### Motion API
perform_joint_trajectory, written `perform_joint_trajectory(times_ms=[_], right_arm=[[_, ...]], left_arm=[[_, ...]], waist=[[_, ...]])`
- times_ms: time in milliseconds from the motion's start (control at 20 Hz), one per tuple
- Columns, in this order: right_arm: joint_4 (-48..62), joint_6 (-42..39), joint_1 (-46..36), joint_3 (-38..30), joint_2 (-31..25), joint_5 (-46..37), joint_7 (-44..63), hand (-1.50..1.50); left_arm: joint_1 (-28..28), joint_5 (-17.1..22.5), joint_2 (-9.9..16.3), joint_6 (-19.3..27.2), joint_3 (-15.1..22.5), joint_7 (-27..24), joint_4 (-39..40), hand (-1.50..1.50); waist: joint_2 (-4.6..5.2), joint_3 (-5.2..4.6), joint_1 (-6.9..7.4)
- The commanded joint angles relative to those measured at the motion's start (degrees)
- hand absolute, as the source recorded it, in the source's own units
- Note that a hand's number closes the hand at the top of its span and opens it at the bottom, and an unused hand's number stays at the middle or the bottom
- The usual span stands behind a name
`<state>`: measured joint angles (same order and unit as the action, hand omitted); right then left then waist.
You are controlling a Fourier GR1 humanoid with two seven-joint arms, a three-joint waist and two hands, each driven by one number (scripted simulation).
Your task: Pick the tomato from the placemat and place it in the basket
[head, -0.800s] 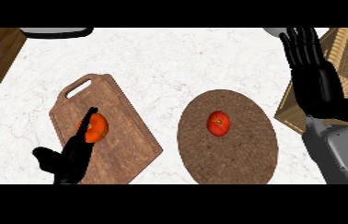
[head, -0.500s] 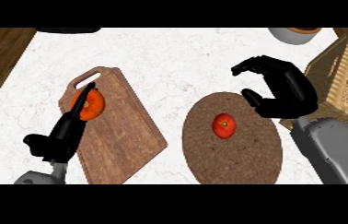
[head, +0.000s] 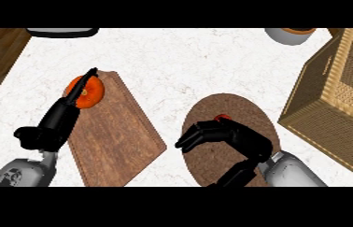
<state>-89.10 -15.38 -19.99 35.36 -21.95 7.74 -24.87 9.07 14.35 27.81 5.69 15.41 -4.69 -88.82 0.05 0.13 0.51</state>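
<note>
Desk (head: 193,58) carries a basket (head: 324,95) at the right edge, a cutting board (head: 117,132) left, and a round placemat (head: 228,107) between. Right hand (head: 224,135), fingers curled but holding nothing, covers the tomato (head: 221,117) on the placemat; only a red sliver shows. Close round it squarely, lift above the basket rim, then move right. Left hand (head: 66,114) lies with straight fingers on an orange fruit (head: 87,91).

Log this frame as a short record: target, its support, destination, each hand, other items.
target: tomato, mostly hidden under the right hand
support: round brown placemat
destination: wicker basket, right of the placemat
right hand: over the tomato, fingers curled; grasp not confirmed
left hand: fingers straight, lying across an orange fruit
other: wooden cutting board; grey bowl at the top edge
</note>
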Motion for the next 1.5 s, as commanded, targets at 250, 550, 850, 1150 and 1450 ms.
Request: perform_joint_trajectory(times_ms=[250, 550, 850, 1150, 1450], right_arm=[[-10.70, 10.74, -6.65, -8.24, -8.97, -14.92, 14.60, -1.50], [-12.48, -2.86, -15.26, -6.95, -22.09, -21.35, 24.29, -1.50], [-14.49, -21.03, -18.68, -8.94, -28.44, -11.88, 28.81, -1.50], [-12.06, -30.56, -19.87, -18.02, -28.93, -6.83, 29.74, -1.50], [-14.83, -32.34, -12.86, -22.97, -25.74, -12.26, 26.72, -1.50]], left_arm=[[2.30, 1.16, 2.42, -1.76, -3.31, 3.38, 0.75, 0.00], [4.02, -0.41, 0.56, -1.30, -2.59, 2.02, 2.43, 0.00], [1.06, -1.40, -0.62, -1.65, -1.84, 1.04, 0.34, 0.00], [1.39, -2.96, -1.84, -2.20, -2.49, 5.64, -3.11, 0.00], [1.23, -4.53, -3.00, -4.87, -5.78, 4.11, -2.17, 0.00]], waist=[[-0.64, -0.26, -1.79], [-0.29, -0.36, -1.54], [-0.20, -0.22, -0.58], [-0.15, -0.14, -0.28], [-0.12, -0.12, -0.45]])
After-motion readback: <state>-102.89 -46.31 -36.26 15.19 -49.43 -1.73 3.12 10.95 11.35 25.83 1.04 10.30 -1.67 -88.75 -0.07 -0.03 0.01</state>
